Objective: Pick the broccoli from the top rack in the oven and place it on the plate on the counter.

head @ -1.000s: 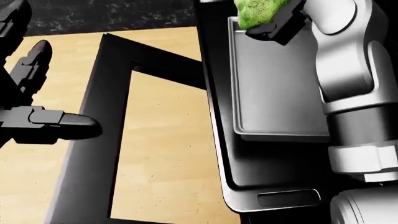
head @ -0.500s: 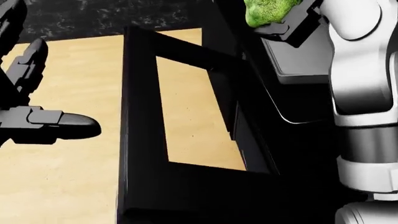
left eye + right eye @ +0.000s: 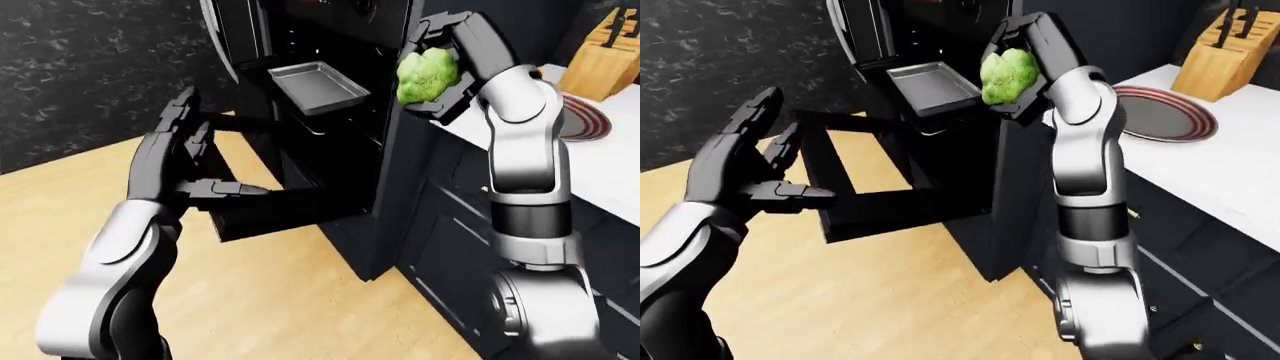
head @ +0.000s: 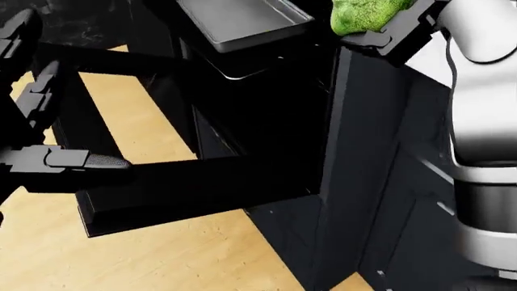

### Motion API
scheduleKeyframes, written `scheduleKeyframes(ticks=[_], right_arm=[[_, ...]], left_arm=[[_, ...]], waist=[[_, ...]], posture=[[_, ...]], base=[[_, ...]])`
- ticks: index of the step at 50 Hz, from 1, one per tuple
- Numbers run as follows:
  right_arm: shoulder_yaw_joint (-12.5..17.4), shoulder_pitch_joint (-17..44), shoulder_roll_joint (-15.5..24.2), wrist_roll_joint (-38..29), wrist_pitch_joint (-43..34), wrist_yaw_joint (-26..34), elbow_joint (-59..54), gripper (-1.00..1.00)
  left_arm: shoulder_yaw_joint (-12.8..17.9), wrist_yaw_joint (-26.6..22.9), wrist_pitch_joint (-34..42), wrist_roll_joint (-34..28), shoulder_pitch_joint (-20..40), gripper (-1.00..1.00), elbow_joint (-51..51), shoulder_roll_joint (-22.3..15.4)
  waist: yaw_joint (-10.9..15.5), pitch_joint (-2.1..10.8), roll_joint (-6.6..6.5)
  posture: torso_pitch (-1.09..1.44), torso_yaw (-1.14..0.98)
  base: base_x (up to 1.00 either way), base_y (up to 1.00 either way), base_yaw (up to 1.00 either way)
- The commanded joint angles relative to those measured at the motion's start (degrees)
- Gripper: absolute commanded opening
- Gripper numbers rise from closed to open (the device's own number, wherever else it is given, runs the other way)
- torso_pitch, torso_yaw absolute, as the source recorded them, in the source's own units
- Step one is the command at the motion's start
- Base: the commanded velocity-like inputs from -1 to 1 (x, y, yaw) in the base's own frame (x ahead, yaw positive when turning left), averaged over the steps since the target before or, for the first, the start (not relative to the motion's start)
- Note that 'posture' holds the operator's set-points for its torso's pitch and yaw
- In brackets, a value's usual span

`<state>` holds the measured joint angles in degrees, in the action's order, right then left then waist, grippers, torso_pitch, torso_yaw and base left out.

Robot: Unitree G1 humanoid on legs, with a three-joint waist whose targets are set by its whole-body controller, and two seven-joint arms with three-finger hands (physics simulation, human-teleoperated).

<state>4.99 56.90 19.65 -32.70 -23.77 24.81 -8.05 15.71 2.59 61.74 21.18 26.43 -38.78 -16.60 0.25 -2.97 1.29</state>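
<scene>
The green broccoli (image 3: 1006, 75) is held up in my right hand (image 3: 1015, 71), whose dark fingers close round it, level with the oven's upper part and right of the grey baking tray (image 3: 930, 86) on the pulled-out rack. The red-rimmed grey plate (image 3: 1160, 112) lies on the white counter (image 3: 1240, 172) at the right, well right of the broccoli. My left hand (image 3: 755, 169) hangs open with spread fingers at the left, over the lowered oven door (image 3: 890, 202). In the head view the broccoli (image 4: 368, 15) shows at the top edge.
The black oven (image 3: 330, 45) stands open with its door down across the wooden floor (image 3: 300, 300). A wooden knife block (image 3: 1225, 52) stands on the counter beyond the plate. Dark cabinet fronts (image 3: 450, 247) run under the counter. A dark speckled wall (image 3: 90, 67) fills the left.
The head view has swung: the oven door and tray shifted left and up in the picture, and the cabinet side came into view. The broccoli stays in my right hand; the left hand holds its pose.
</scene>
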Motion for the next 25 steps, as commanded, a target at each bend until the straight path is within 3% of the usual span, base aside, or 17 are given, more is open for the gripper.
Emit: scheduleKeyframes(ticks=[1,2,3,4,6,9,12,14,16,17,18,20,22,25], right_arm=[[0.9,1.8,0.8,-0.3,0.8,-1.0,1.8,-1.0],[0.9,1.8,0.8,-0.3,0.8,-1.0,1.8,-1.0],[1.0,1.8,0.8,-0.2,0.8,-1.1,1.7,-1.0],[1.0,1.8,0.8,-0.1,0.3,-0.8,2.2,-1.0],[1.0,1.8,0.9,-0.1,-0.2,-0.4,2.7,-1.0],[1.0,1.9,1.1,-0.2,0.1,-0.7,2.1,-1.0],[1.0,2.0,1.4,-0.8,0.0,-0.5,2.3,-1.0],[1.2,2.2,1.6,-0.8,0.0,-0.6,2.3,-1.0],[1.3,2.2,1.6,-0.8,-0.3,-0.6,2.4,-1.0],[1.3,2.2,1.6,-0.9,-0.5,-0.6,2.5,-1.0],[1.2,2.2,1.5,-0.8,-0.7,-0.6,2.6,-1.0],[1.3,2.3,1.2,-0.4,-1.1,-0.7,2.9,-1.0],[1.3,2.3,1.2,-0.1,-1.1,-0.8,2.8,-1.0],[1.1,2.6,1.2,-0.1,-1.3,-0.7,2.8,-1.0]], left_arm=[[0.1,-0.4,-2.0,0.2,1.7,1.0,-1.7,-0.3],[0.0,-0.4,-1.8,0.2,1.7,1.0,-1.8,-0.2],[0.1,-0.3,-1.5,0.3,1.8,1.0,-2.0,-0.2],[0.3,-0.3,-1.1,0.4,1.9,1.0,-2.2,-0.2],[0.3,-0.1,-0.8,0.5,2.0,1.0,-2.5,-0.2],[0.1,0.0,-0.7,0.4,2.3,1.0,-2.5,-0.1],[-0.2,-0.1,-0.9,0.1,2.2,1.0,-2.3,-0.1],[-0.2,-0.1,-0.7,0.1,2.3,1.0,-2.4,0.0],[0.0,0.0,-0.2,0.3,2.3,1.0,-2.9,0.1],[0.0,0.0,-0.1,0.3,2.3,1.0,-3.0,0.1],[0.1,0.0,-0.1,0.3,2.4,1.0,-3.0,0.1],[0.3,0.0,0.0,0.5,2.3,1.0,-3.1,0.0],[0.4,-0.1,-0.4,0.5,2.2,1.0,-2.8,-0.1],[0.5,-0.1,-0.5,0.6,2.3,1.0,-2.6,-0.2]], waist=[[-0.3,1.76,1.04],[-0.8,2.95,4.0],[-0.9,1.58,1.06],[-0.9,2.22,1.5],[-1.3,2.2,0.11],[-0.8,0.61,-2.06],[-0.5,-0.86,-2.75],[-1.5,-0.8,-3.83],[-2.4,0.46,-6.41],[-2.1,1.39,-5.83],[-1.2,1.11,-5.37],[-3.0,1.26,-7.18],[-1.9,1.52,-3.96],[0.0,0.8,-1.06]], posture=[[0.0,0.0],[0.0,0.0],[0.0,0.0],[0.0,0.0],[0.0,0.0],[0.0,0.0],[0.0,0.0],[0.0,0.0],[0.0,0.0],[0.0,0.0],[0.0,0.0],[0.0,0.0],[0.0,0.0],[0.0,0.0]], base=[[0.0,0.0,-0.73],[0.0,0.0,-0.7],[0.0,0.0,-0.66],[0.0,0.0,-0.62],[0.0,0.0,-0.62],[0.0,0.0,-0.57],[0.0,0.0,0.0],[0.0,0.0,0.0],[0.0,-0.02,0.0],[0.0,-0.13,0.0],[0.0,-0.47,0.0],[0.0,-0.45,-0.5],[0.0,0.0,-1.0],[0.01,0.0,-0.93]])
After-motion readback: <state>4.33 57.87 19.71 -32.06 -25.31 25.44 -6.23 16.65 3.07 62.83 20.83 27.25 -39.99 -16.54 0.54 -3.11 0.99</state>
